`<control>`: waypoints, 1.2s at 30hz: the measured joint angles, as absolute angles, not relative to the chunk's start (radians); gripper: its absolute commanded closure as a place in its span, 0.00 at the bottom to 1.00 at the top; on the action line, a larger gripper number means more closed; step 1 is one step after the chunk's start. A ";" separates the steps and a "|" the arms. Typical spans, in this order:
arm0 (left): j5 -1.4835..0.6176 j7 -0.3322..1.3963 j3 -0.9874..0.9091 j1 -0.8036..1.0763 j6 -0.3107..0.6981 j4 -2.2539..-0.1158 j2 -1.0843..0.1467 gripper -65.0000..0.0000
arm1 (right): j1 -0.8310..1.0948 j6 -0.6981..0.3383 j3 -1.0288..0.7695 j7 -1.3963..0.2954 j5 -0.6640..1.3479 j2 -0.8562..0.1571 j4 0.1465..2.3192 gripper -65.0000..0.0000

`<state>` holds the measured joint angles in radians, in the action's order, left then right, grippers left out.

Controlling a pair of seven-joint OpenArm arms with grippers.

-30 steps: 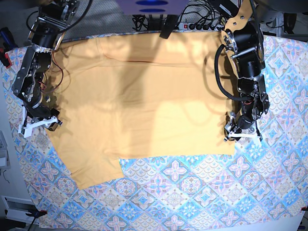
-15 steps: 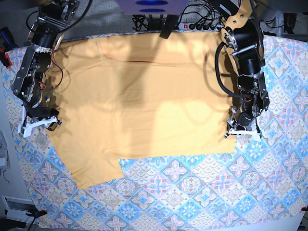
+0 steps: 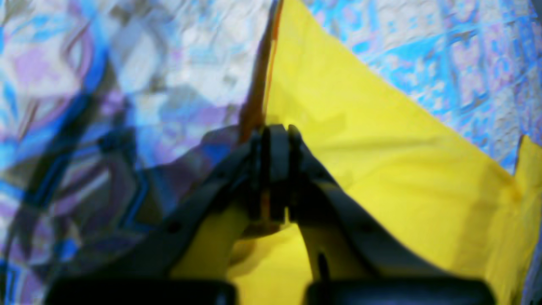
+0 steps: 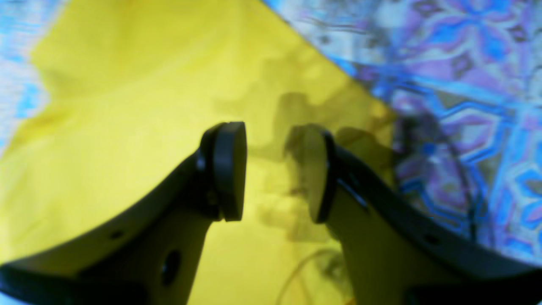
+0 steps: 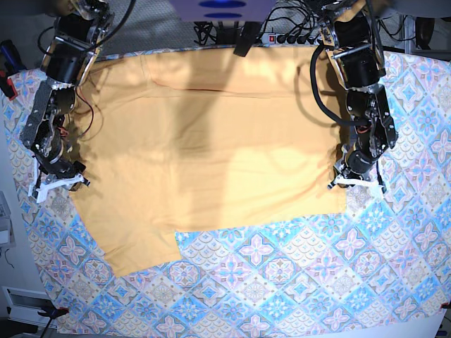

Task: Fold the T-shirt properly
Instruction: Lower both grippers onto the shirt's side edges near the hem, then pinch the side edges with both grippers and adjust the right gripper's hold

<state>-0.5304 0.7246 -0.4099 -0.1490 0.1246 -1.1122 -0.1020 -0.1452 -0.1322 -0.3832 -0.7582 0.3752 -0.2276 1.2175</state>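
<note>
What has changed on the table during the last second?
The left end effector slid slightly toward the near edge along the T-shirt side hem, shut on the hem. The right end effector barely moved, open. The shirt stayed spread flat on the tablecloth.

Looks like a robotics lab setup to me, not anyone's home. There's a grey device (image 5: 292,37) with a cable at the left edge of the table, and a blue-and-pink patterned tablecloth (image 5: 282,282) thrown over the workbench.
</note>
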 measured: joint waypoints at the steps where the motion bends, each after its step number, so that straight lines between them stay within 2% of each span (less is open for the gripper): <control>1: -0.527 0.727 -0.410 -0.144 0.124 -1.111 -0.102 1.00 | -0.160 -0.131 -0.382 -0.748 0.343 -0.228 1.200 0.62; 5: -0.531 0.723 -0.410 -0.139 0.125 -1.111 -0.101 1.00 | -0.241 -0.135 -0.381 -0.705 0.276 -0.231 1.108 0.44; 8: -0.529 0.722 -0.410 -0.141 0.125 -1.111 -0.102 1.00 | -0.292 -0.135 -0.380 -0.664 0.225 -0.231 1.031 0.38; 16: -0.530 0.733 -0.410 -0.124 0.125 -1.161 -0.102 1.00 | -0.390 -0.145 -0.376 -0.478 0.184 -0.268 0.737 0.38; 20: -0.531 0.729 -0.412 -0.099 0.126 -1.233 -0.102 1.00 | -0.412 -0.136 -0.300 -0.371 0.182 -0.297 0.623 0.38; 25: -0.530 0.732 -0.412 -0.091 0.125 -1.232 -0.100 1.00 | -0.413 -0.137 -0.194 -0.269 0.183 -0.305 0.585 0.43; 34: -0.531 0.732 -0.411 -0.072 0.125 -1.234 -0.100 1.00 | -0.415 -0.138 -0.171 -0.266 0.183 -0.305 0.574 0.44; 36: -0.531 0.732 -0.411 -0.073 0.125 -1.234 -0.100 1.00 | -0.415 -0.138 -0.171 -0.266 0.183 -0.305 0.574 0.48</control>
<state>-0.5308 0.7322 -0.4114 -0.0727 0.1253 -1.2335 -0.0998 -0.4152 -0.1379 -0.1707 -0.2657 0.1829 -0.3054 0.5735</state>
